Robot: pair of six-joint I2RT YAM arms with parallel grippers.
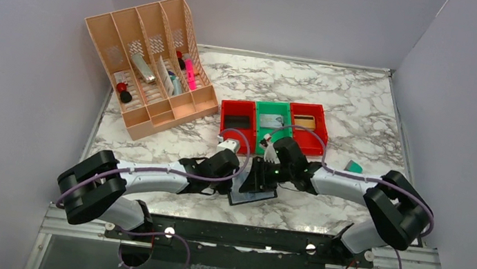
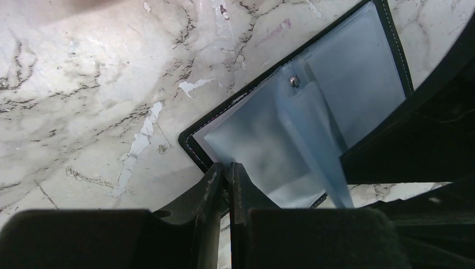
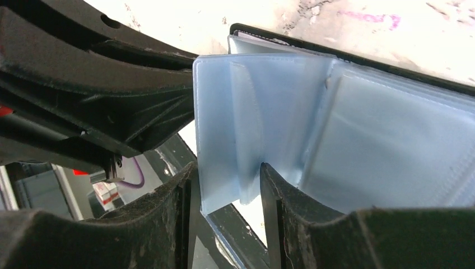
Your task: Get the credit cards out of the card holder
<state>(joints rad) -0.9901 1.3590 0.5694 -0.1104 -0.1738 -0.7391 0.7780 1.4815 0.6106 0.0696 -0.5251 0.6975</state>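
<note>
Pinching card holder (image 2: 336,95), no legible writing

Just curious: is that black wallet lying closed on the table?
No, the wallet lies open, its pale blue plastic sleeves showing, with one sleeve standing up.

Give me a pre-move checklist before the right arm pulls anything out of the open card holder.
1. Card holder lies open on the table: ok.
2. Left gripper pins the holder's edge, fingers nearly shut on it: ok.
3. Right gripper straddles a raised blue sleeve leaf: ok.
4. Right fingers closed on the leaf: not ok, gaps show on both sides.
5. A credit card sits inside that leaf: cannot tell.
6. The two arms are apart from each other: cannot tell, they crowd together.
</note>
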